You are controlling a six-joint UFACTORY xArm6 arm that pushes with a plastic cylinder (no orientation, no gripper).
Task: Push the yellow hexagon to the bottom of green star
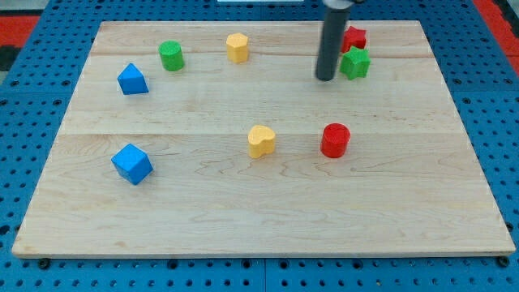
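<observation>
The yellow hexagon (237,47) sits near the view's top, left of centre. The green star (355,62) sits at the top right, just below a red star (353,37). My tip (326,79) rests on the board just left of the green star, close to it, and well to the right of the yellow hexagon.
A green cylinder (171,55) and a blue block (132,79) lie at the top left. A blue cube (131,163) lies at the lower left. A yellow heart (261,140) and a red cylinder (335,139) lie mid-board. The wooden board (259,219) sits on blue pegboard.
</observation>
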